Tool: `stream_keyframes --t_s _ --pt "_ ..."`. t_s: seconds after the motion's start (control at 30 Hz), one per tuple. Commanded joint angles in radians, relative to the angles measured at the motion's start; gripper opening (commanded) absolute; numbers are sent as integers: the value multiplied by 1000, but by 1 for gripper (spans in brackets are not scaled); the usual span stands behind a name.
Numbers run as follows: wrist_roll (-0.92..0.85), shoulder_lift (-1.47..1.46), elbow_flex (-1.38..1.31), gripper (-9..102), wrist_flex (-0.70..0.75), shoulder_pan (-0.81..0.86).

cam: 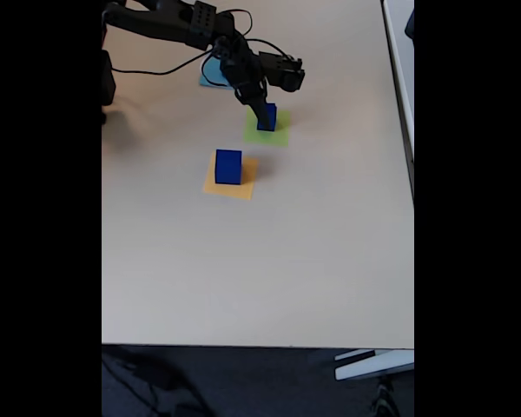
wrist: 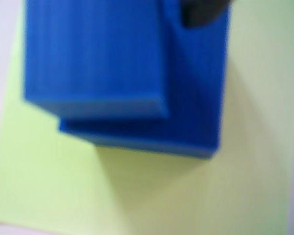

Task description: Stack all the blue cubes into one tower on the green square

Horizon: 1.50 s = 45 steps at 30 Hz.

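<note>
The black arm (cam: 191, 26) reaches in from the upper left of the fixed view, stretched low across the tabletop (cam: 330, 261) with cables trailing behind it. Its wrist bends down so the gripper (cam: 262, 109) points at the green square (cam: 278, 132). Right there on the green square sits a blue stack (cam: 267, 120). The wrist view shows it close up: an upper blue cube (wrist: 93, 54) rests on a wider lower blue cube (wrist: 196, 98), its edges set in from the lower cube's edges on the near and right sides, and the green paper (wrist: 54, 186) spreads out around them. A dark fingertip (wrist: 201, 12) shows at the top edge, beside the upper cube's right side, over the lower cube. Whether the fingers are pinching the upper cube or spread off it, I cannot tell; the picture is blurred and the arm hides the contact in the fixed view. Below and left of the green square, a third blue cube (cam: 228, 167) stands on an orange-yellow square (cam: 243, 187). Up and left of the green square, a light-blue square (cam: 210, 76) peeks out from under the arm.
</note>
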Motion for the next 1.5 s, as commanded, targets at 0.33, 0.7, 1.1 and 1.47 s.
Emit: stream_keyframes --t_s 0.33,0.7,1.1,1.47 --pt "-8 6 -80 25 11 6" --pt "-17 -21 -109 26 11 11" --pt "-18 -29 -114 18 9 11" --pt "-12 -31 -106 5 6 11"
